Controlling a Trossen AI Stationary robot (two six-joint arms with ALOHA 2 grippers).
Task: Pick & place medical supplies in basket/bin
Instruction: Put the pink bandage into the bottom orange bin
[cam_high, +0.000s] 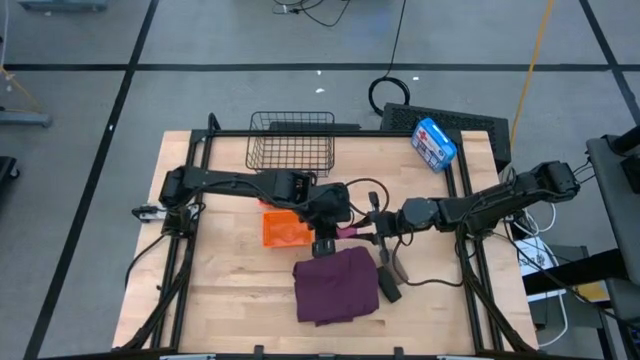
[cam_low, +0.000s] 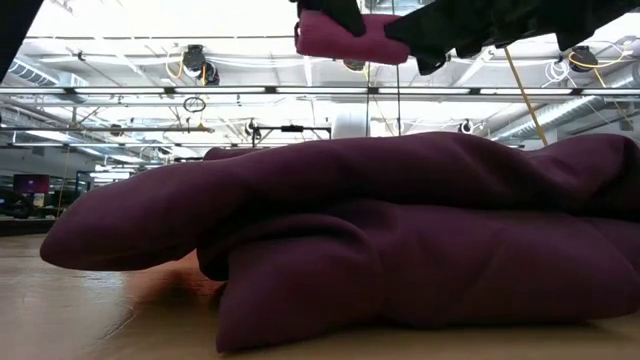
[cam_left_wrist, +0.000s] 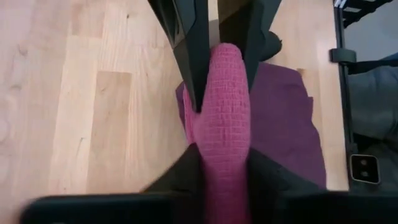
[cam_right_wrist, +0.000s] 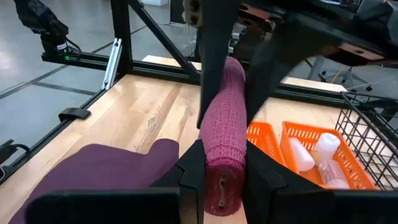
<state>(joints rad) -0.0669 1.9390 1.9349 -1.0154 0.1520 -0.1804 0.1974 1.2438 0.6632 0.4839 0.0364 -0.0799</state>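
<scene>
Two dark robot arms, one folded purple-maroon cloth (cam_high: 336, 285), one pink textured roll (cam_right_wrist: 224, 130), two orange plastic trays (cam_right_wrist: 283, 140), one black wire-mesh basket (cam_high: 291, 141), one blue-and-white box (cam_high: 434, 142), three small white vials (cam_right_wrist: 317, 155).

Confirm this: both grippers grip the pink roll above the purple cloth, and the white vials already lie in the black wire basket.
Wrong on the vials. The right wrist view shows the white vials in an orange tray, not the black wire basket. Both grippers do grip the pink roll above the purple cloth.
</scene>
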